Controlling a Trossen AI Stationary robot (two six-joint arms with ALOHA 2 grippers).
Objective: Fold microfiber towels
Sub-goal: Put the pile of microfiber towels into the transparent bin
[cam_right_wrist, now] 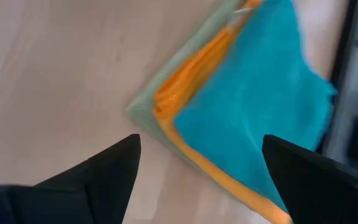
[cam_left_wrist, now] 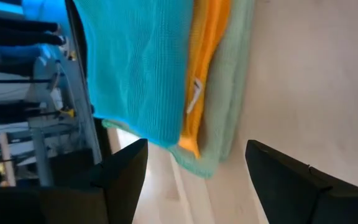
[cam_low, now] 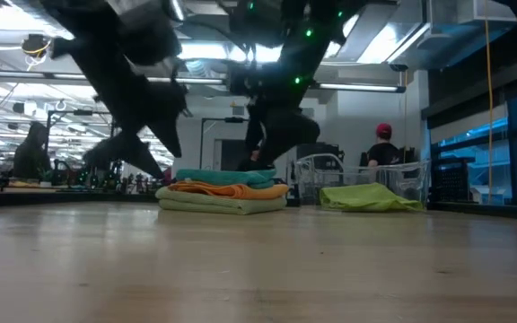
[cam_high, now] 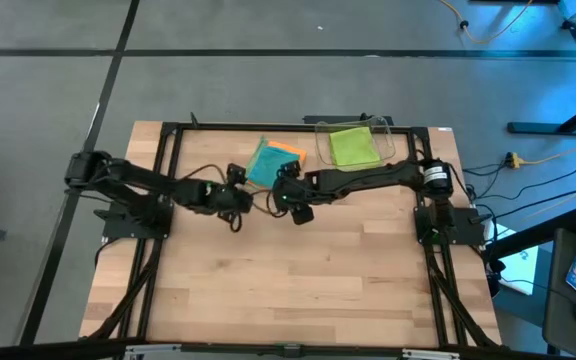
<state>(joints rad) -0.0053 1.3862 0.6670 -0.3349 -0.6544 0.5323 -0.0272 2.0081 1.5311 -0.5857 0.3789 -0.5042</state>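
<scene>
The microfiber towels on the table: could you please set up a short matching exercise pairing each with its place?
Column one:
1. teal towel
2. orange towel
3. pale sage towel
4. lime green towel

Column two:
A. lying apart from the stack, by the clear bin
B. bottom of the stack
C. top of the stack
D. middle of the stack

Pairs: 1-C, 2-D, 3-B, 4-A.

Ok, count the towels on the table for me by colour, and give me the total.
Teal towel, top of the stack: 1
Orange towel, middle of the stack: 1
Pale sage towel, bottom of the stack: 1
Lime green towel, lying apart by the clear bin: 1
Total: 4 towels
</scene>
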